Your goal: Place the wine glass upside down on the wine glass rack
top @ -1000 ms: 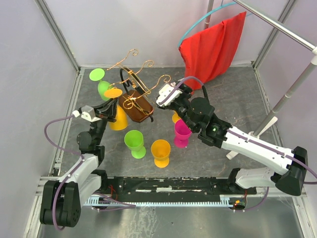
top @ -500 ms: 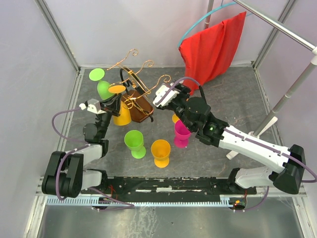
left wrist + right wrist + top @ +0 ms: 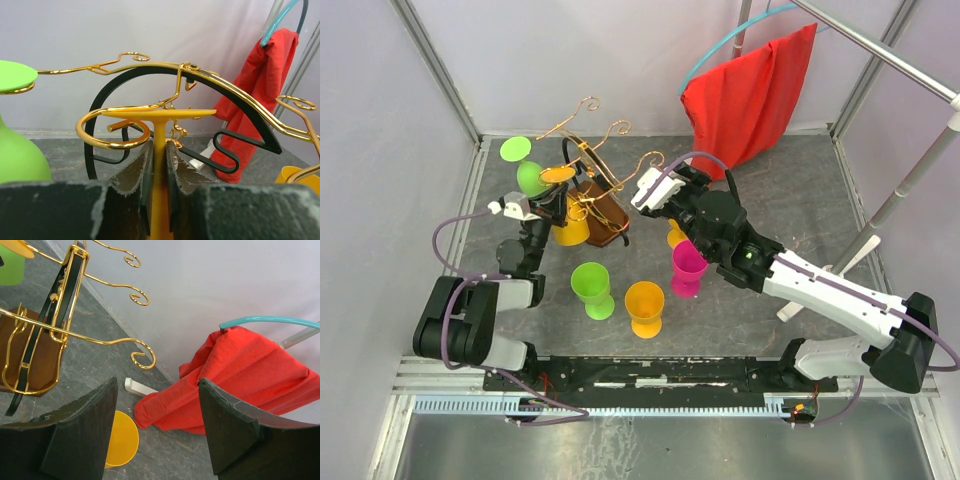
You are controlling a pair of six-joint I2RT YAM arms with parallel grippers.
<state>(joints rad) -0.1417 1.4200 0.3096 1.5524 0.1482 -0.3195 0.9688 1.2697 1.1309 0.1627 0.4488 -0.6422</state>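
Observation:
My left gripper is shut on the stem of an orange wine glass held upside down, foot on top. The foot is level with a gold wire loop of the wine glass rack. I cannot tell whether it rests on the wire. In the top view, the left gripper and the orange glass are at the left side of the rack. A green glass hangs upside down on the rack's left arm. My right gripper is open and empty just right of the rack, with its fingers wide apart.
On the table in front of the rack stand a green glass, an orange glass, a magenta glass and a yellow glass. A red cloth hangs at the back right. A white pole leans at the right.
My left gripper has carried the orange glass down and right, bringing its foot against the rack's gold wire arm. The left arm has folded back. The right gripper has barely moved.

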